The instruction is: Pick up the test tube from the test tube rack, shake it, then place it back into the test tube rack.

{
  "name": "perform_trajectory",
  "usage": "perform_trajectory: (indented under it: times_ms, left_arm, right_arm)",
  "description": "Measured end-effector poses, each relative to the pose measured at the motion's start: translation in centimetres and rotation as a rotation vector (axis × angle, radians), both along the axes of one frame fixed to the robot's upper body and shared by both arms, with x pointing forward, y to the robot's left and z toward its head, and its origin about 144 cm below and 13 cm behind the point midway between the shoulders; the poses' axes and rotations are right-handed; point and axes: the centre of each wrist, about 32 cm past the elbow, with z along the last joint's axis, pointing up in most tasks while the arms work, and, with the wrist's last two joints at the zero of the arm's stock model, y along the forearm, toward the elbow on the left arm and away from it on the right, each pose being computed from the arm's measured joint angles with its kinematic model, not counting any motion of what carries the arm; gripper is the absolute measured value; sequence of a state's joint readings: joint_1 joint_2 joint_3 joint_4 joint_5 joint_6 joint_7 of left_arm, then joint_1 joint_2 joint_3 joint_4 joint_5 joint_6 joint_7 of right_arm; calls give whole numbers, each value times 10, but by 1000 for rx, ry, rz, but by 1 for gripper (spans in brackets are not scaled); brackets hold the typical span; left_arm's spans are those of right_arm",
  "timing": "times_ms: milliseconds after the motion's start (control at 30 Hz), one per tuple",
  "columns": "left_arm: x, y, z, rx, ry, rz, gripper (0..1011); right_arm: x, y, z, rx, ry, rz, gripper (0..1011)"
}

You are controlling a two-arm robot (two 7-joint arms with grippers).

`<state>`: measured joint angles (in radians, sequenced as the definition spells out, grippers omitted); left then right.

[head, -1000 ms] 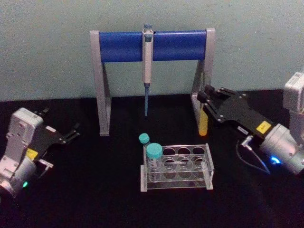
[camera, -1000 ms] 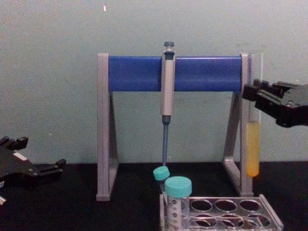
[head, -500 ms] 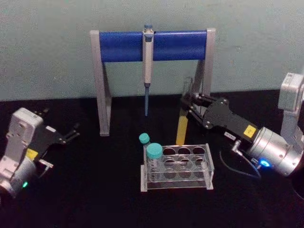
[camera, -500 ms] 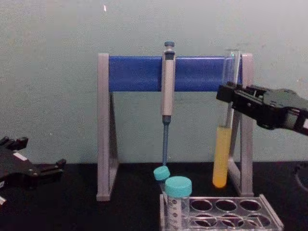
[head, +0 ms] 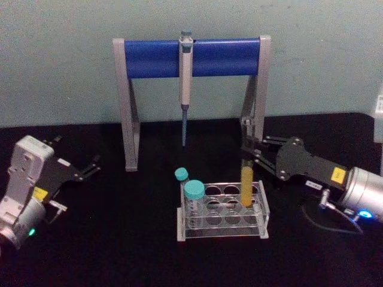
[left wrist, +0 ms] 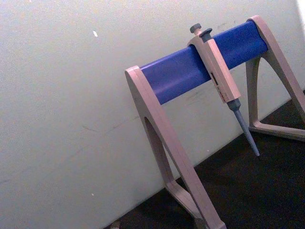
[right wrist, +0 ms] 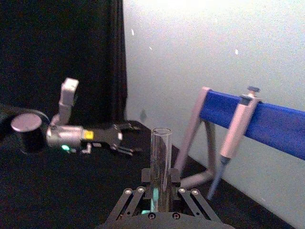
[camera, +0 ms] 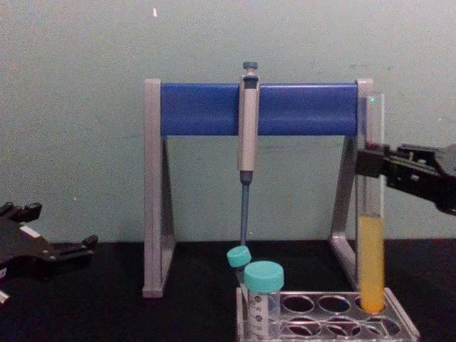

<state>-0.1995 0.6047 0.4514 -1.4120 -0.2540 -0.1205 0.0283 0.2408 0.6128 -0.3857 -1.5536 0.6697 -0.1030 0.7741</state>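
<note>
Head view: right tool (head: 247,156) clamped on test tube (head: 246,186), upright, bottom end held above test tube rack (head: 222,232). Left tool (head: 78,156) parked far left over worktop (head: 119,239), fingers apart. Chest view: tube tip is not inside a hole.

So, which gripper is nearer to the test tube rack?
Right. The right gripper is just above the test tube rack's right end, holding the test tube in the air. The left gripper sits open, far off to the rack's left.
</note>
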Motion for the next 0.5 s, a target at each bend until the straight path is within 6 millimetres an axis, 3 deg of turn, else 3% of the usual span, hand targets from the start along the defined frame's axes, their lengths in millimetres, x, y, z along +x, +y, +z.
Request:
perform_trajectory:
  times_ms: [233, 500]
  left_arm:
    - [0, 0, 0, 0, 0, 0, 1001]
    - [0, 0, 0, 0, 0, 0, 1001]
  right_arm:
    - [-7, -8, 5, -108, -60, -112, 229]
    - [-6, 6, 0, -177, -147, -257, 229]
